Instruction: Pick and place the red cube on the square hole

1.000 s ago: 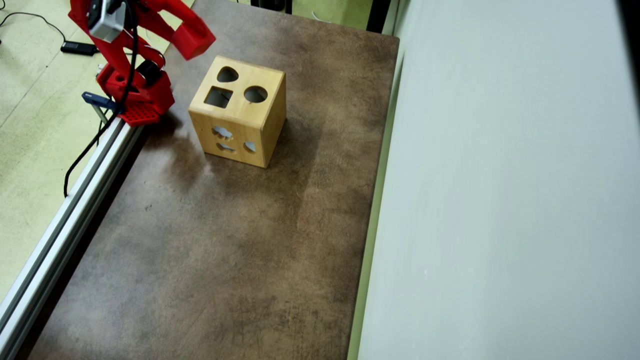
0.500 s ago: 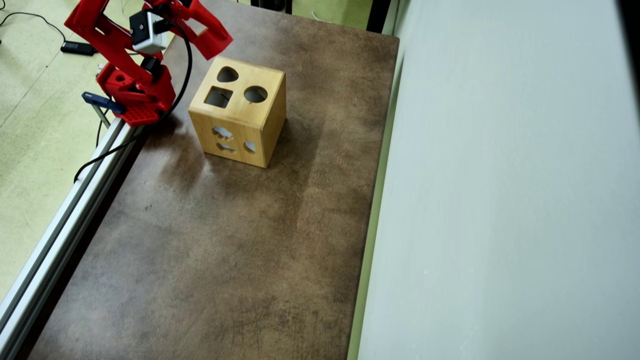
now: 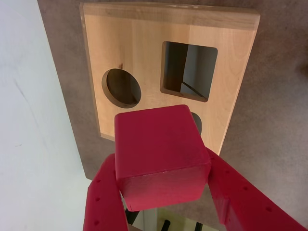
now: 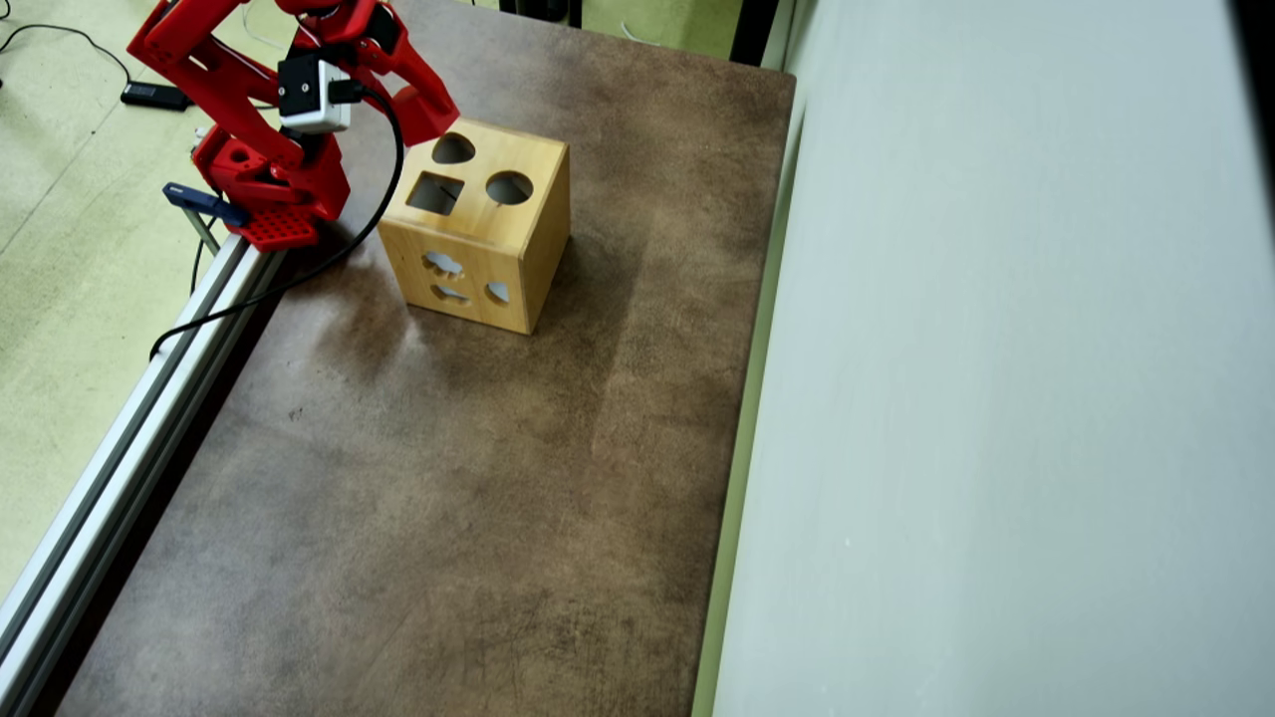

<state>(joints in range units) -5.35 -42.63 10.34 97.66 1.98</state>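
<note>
Brown surface (image 4: 418,478) carrying a wooden shape-sorter box (image 4: 478,224).
Red fingers (image 3: 103,202) clamped on the red cube (image 3: 161,156), held above the box near its square hole (image 3: 188,70).

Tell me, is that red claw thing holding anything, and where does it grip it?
Yes. The end effector holds the red cube, its fingers pressed against two opposite side faces.

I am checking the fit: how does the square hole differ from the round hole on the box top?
The square hole has straight sides and rounded corners; the round hole is a circle. In the wrist view the square hole looks larger and shows light inside; the round hole is dark. Both are open.
</note>
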